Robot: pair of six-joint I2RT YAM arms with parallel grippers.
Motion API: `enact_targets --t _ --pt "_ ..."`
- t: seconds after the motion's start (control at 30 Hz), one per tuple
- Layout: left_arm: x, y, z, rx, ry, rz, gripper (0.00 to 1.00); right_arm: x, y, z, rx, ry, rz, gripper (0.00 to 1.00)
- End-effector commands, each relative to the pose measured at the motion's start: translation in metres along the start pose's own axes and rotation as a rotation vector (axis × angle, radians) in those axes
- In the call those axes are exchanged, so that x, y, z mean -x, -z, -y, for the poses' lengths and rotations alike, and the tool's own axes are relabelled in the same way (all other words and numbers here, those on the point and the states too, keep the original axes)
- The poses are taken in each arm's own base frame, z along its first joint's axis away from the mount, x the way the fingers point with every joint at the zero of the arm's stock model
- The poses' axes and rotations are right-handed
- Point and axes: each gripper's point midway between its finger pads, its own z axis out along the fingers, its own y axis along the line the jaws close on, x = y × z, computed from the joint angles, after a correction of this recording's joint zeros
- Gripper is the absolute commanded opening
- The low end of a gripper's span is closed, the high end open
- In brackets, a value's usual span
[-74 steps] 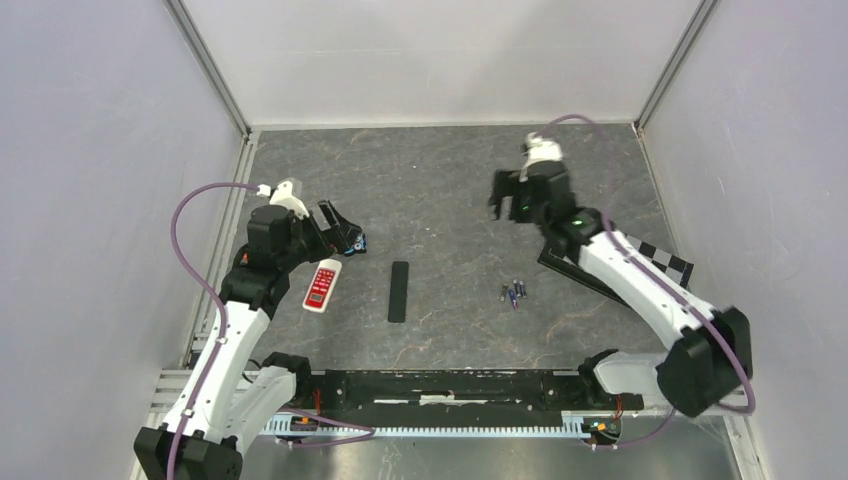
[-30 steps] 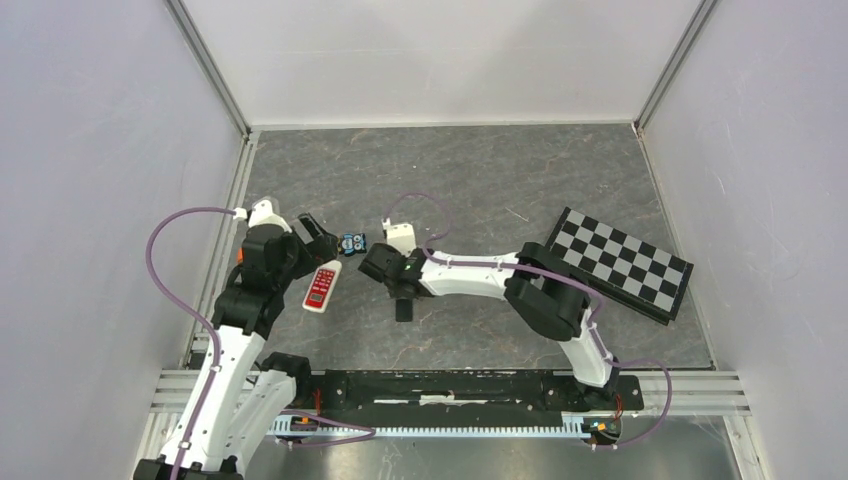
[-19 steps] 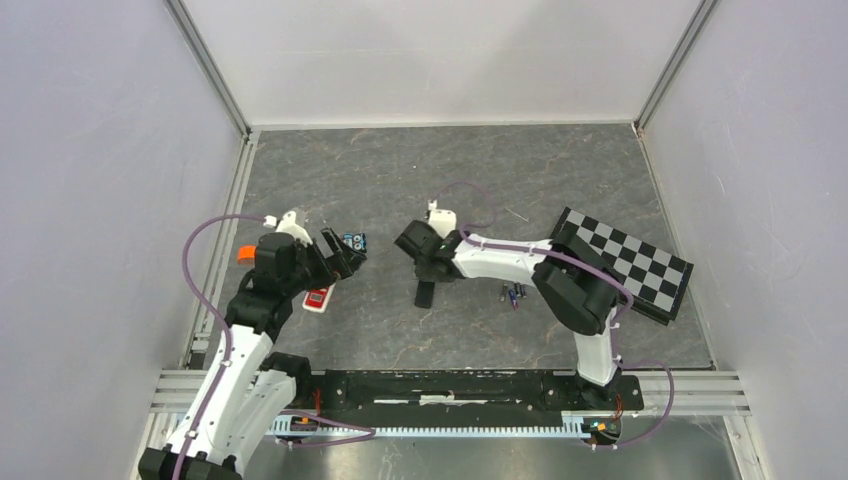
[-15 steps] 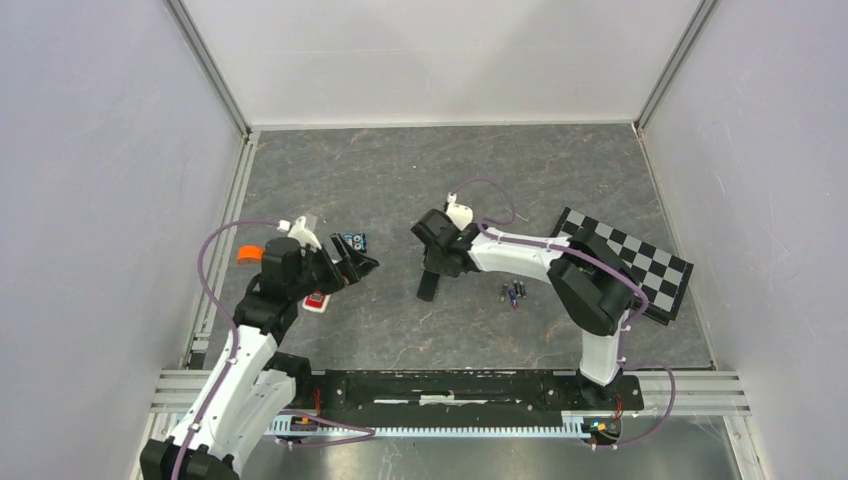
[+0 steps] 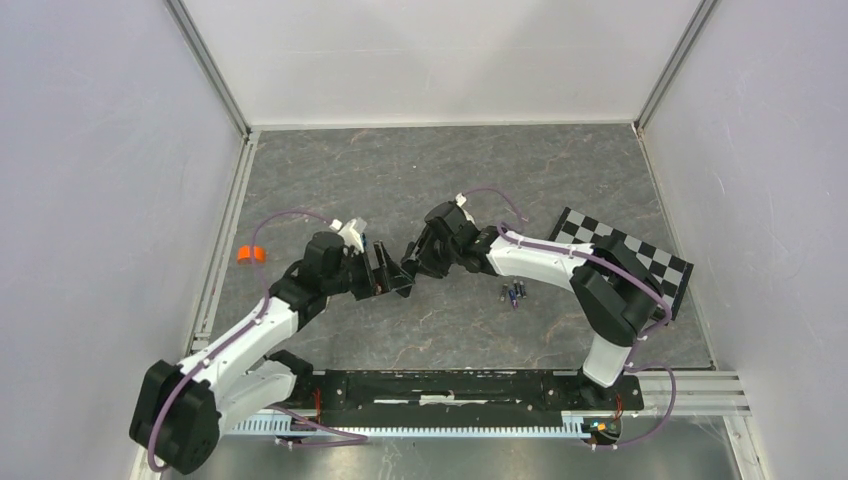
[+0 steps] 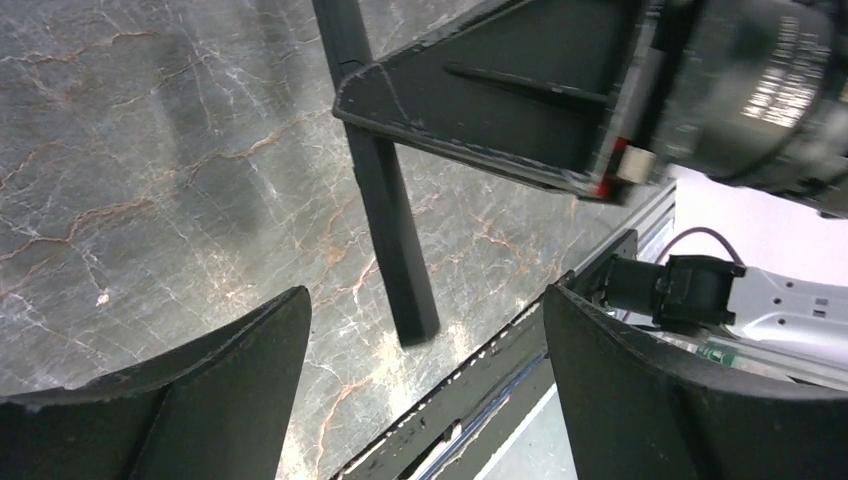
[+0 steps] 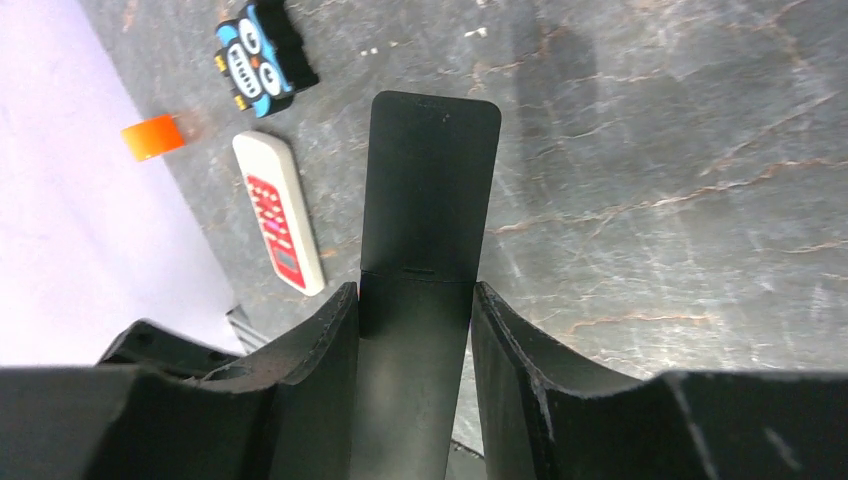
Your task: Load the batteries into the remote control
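Here, slim matte-black rectangular remote.

One slim black remote, one white red-keyed remote, one checkered board, one blue owl figure, one orange roll, several tiny dark batteries.

A checkerboard lies at the right; an orange cylinder sits near an owl figure.

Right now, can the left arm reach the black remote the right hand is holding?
Probably yes. The left hand is open, and the black remote sticks its free end out just ahead of it with nothing between; the right hand grips it around the middle.
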Motion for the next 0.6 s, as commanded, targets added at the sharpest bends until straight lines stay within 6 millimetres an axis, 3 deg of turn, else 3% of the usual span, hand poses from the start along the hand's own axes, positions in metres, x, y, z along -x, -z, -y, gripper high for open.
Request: enact_targets --t 0.0,0.13,0.2,0.27,0.3,0.33,0.43,0.57 --pt "0.016 -0.014 0.011 0.008 0.024 0.024 0.88 0.005 0.02 -0.04 0.144 -0.053 -0.018 0.37" --pt "0.016 -0.027 0.009 0.037 0.061 -0.002 0.68 -0.001 0.017 -0.041 0.154 -0.053 -0.054 0.36" --pt "0.019 -0.032 0.009 0.035 0.08 -0.003 0.48 -0.001 0.016 -0.039 0.154 -0.042 -0.061 0.37" --pt "0.022 -0.036 0.013 0.022 0.075 -0.004 0.21 0.003 0.016 -0.035 0.151 -0.018 -0.052 0.39" --pt "0.023 -0.038 0.014 0.013 0.071 -0.011 0.09 0.008 0.017 -0.033 0.151 0.0 -0.044 0.44" --pt "0.024 -0.04 0.017 0.002 0.055 -0.016 0.02 0.012 0.018 -0.029 0.142 0.03 -0.036 0.57" --pt "0.027 -0.04 0.023 -0.012 -0.012 -0.043 0.02 0.039 0.03 -0.021 0.138 0.19 0.018 0.97" --pt "0.031 -0.033 0.041 -0.07 -0.141 -0.087 0.02 0.084 0.067 -0.026 0.257 0.479 0.149 0.98"
